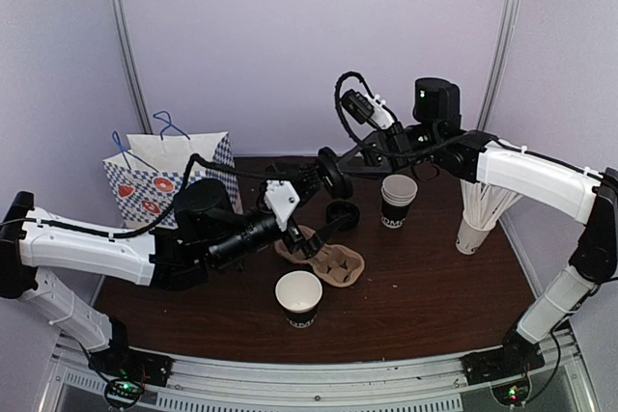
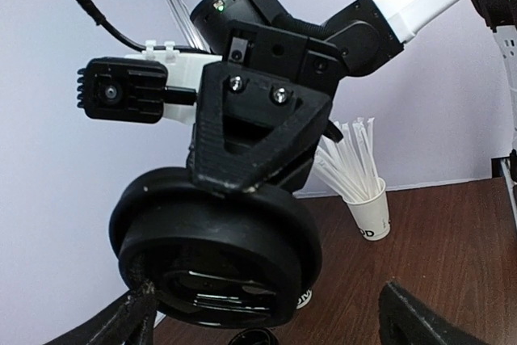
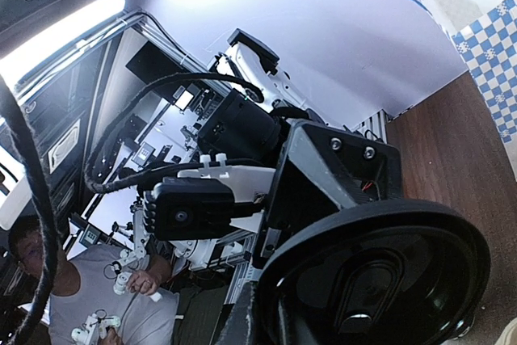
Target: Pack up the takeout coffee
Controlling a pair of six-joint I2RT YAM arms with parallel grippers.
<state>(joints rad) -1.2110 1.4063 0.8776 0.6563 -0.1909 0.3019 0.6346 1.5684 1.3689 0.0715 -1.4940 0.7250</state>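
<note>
Half done at best, by judgement. Found the right gripper (image 1: 339, 172) pinched nearly closed on the rim of the round black lid (image 1: 333, 180), held on edge in the air above the middle of the table (image 1: 435, 287). Found the left gripper (image 2: 271, 325) spread to its widest and holding nothing, one finger either side of the lid and just below it. Judged as a hand-over or re-grip of the lid. Advise closing the left fingers squarely across the rim before easing the right off, keeping the lid level enough to seat afterwards. Located the cup (image 1: 298, 298) upright and lidless near the table's front edge, just in front of the cardboard carrier (image 1: 326, 260). Small, black-walled, white inside, with pale lettering too small to read. Cannot tell whether filled.
</note>
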